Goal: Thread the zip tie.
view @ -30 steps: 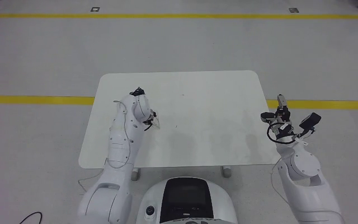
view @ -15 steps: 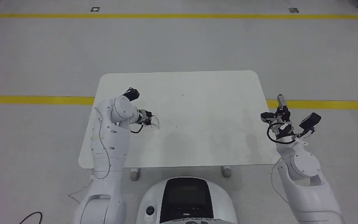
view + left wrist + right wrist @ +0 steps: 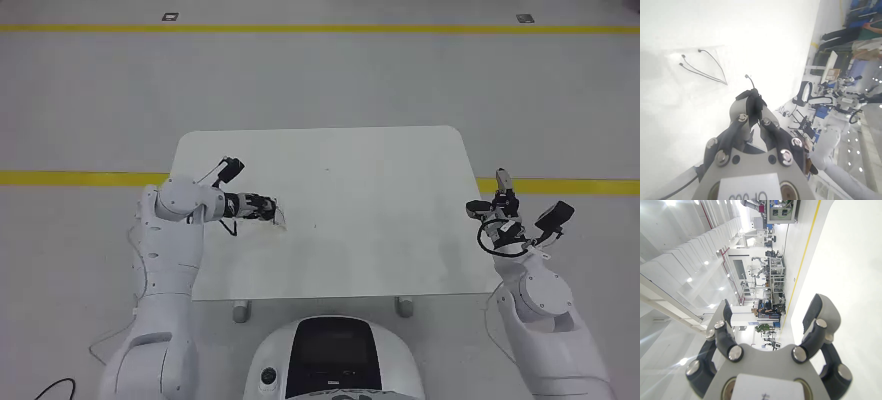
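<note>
Left gripper [image 3: 753, 95]: clamped on one black zip tie [image 3: 751, 82], head end protruding past the fingertips, over the left part of the white counter [image 3: 380, 200]. Three loose ties [image 3: 696, 71]: lying on the counter nearby. Right gripper [image 3: 772, 308]: spread wide, holding nothing, beside the counter's right edge.

**Left arm** [image 3: 160, 270]: seen from above, it sits at my 8 o'clock. The upper part runs toward 12 o'clock and bends sharply at the elbow, and the forearm lies out toward 3 o'clock.

**Left gripper** [image 3: 753, 98]: it points toward 3 o'clock. My jaws are pressed together at the tips, pinching a thin zip tie [image 3: 752, 83].

**Right arm** [image 3: 540, 300]: it sits at my 4 o'clock, folded close, with the forearm rising toward 11 o'clock.

**Right gripper** [image 3: 770, 306]: it is held off at 1 o'clock, aimed toward 12 o'clock. My jaws are spread wide and hold nothing.
</note>
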You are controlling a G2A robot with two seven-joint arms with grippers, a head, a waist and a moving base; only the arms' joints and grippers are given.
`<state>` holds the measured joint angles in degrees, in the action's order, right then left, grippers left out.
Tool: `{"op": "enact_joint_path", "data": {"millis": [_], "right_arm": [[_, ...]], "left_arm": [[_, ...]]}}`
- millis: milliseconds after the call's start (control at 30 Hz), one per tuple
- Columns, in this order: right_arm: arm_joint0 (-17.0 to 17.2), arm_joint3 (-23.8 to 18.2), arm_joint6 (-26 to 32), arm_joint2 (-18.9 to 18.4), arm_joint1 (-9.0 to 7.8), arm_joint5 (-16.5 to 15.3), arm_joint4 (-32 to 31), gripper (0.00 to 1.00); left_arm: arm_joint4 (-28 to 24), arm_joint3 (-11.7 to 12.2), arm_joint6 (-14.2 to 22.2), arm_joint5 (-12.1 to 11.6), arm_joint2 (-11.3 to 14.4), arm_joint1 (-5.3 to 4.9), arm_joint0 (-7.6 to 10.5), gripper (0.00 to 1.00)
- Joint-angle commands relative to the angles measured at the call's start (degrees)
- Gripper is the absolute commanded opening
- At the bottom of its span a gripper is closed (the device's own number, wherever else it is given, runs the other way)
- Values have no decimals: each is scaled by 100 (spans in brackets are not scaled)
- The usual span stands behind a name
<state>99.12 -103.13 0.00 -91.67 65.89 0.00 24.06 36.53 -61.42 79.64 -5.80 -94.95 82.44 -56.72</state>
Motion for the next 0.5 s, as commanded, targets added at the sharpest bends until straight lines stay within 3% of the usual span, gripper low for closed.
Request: {"op": "enact_joint_path", "data": {"millis": [0, 33, 400, 467], "right_arm": [[0, 0, 0, 0, 0, 0, 0, 100], [0, 0, 0, 0, 0, 0, 0, 100], [0, 0, 0, 0, 0, 0, 0, 100], [0, 0, 0, 0, 0, 0, 0, 100]], "left_arm": [[-375, 315, 0, -206, 256, -160, 143, 0], [-530, 418, 0, -243, 375, -221, 207, 0], [-530, 418, 0, -243, 375, -221, 207, 0], [-663, 444, -275, -164, 401, -228, 161, 0]]}}
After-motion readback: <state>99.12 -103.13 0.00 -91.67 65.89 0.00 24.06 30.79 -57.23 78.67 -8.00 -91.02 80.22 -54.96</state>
